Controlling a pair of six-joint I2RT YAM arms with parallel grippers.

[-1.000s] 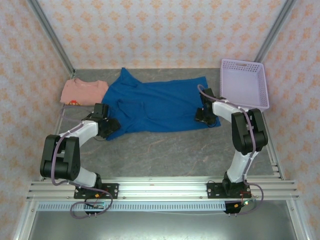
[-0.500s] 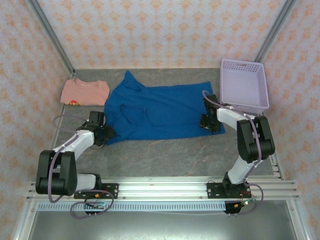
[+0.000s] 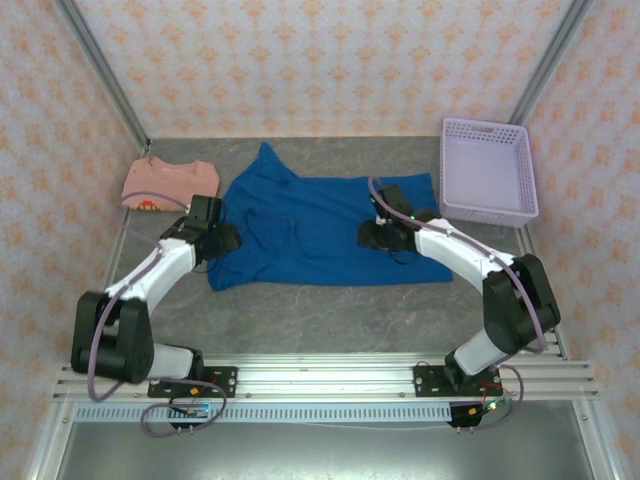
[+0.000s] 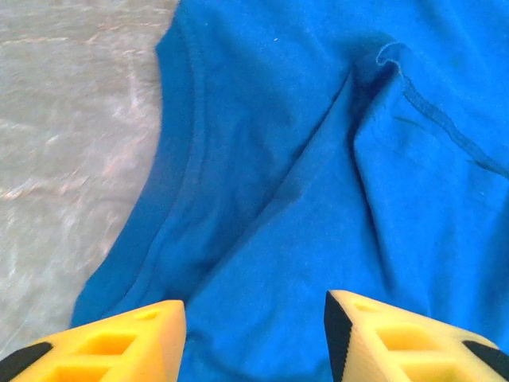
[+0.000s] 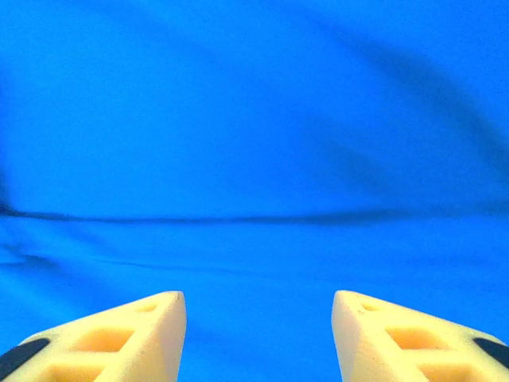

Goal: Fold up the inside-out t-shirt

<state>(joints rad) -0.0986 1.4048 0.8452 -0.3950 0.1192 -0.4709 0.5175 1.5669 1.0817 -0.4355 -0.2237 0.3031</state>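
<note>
Soft, limp, light shirt; likely to bunch. Pinch at hem corners. Parted, empty left claw, right claw over cloth.

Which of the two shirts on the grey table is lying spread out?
The royal-blue cotton t-shirt in the middle: it sprawls wide and rumpled across the table. The salmon-pink shirt at the far left is a small compact rectangle.

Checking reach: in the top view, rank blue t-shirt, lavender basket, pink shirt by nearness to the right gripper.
From the right gripper:
1. blue t-shirt, directly beneath it.
2. lavender basket, to its right.
3. pink shirt, far left.
</note>
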